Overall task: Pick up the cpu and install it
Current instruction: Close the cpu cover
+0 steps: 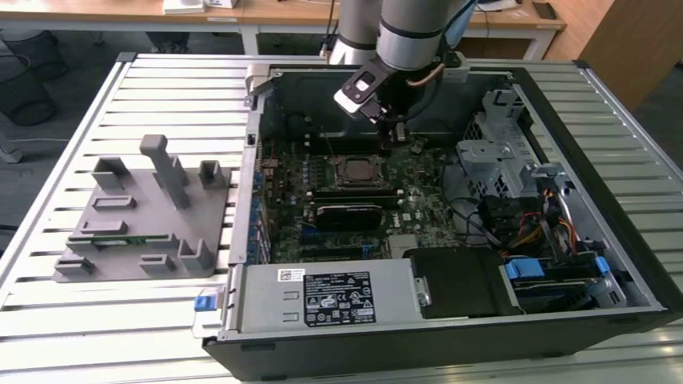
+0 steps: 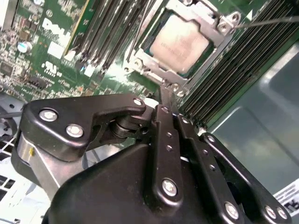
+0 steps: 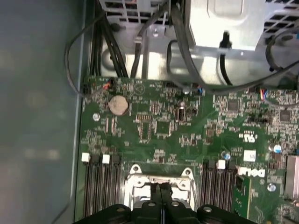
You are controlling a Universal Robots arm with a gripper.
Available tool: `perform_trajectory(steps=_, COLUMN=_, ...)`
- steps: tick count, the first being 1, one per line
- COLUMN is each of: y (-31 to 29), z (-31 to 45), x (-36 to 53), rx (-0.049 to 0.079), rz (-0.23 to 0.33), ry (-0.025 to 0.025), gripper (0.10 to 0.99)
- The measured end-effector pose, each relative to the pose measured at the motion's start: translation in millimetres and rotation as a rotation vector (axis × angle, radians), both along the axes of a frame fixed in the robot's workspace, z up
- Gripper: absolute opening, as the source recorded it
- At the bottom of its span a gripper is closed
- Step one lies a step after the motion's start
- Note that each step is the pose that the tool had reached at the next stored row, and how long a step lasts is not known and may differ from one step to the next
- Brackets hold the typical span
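I see cpu [image 2: 180, 39] already in socket, on green motherboard [image 3: 159, 126] inside open case [image 1: 427, 348]. Cpu: flat square, pale silver-white metal lid, faint markings, thin darker rim. Metal socket frame [image 2: 223, 22] sits around its edges. Gripper [image 2: 164, 88] hangs just above near edge of frame, thin black fingers pressed together, nothing held. Contact with frame: I cannot tell. Gray fixture [image 1: 139, 216] lies on slatted table [image 1: 160, 88], at exterior view's left of case.
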State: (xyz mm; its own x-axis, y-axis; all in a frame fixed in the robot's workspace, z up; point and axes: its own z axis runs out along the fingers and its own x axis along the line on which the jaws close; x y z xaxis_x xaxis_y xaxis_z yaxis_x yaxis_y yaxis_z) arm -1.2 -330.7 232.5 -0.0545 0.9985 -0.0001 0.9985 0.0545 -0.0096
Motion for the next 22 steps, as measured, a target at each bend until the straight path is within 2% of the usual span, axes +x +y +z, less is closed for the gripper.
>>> perform_trajectory(steps=6, y=0.0, z=-4.1, x=-20.5, rx=0.0, rz=0.0, ry=0.0001, gripper=0.106)
perform_trajectory(steps=11, y=-0.1, z=-7.1, x=-33.2, rx=0.0, rz=0.0, ry=0.0001, gripper=0.106)
perform_trajectory(steps=14, y=0.0, z=-7.7, x=-36.7, rx=0.0, rz=0.0, ry=0.0, gripper=0.106)
perform_trajectory(steps=22, y=0.0, z=-8.1, x=-37.6, rx=0.0, rz=0.0, ry=0.0, gripper=0.106)
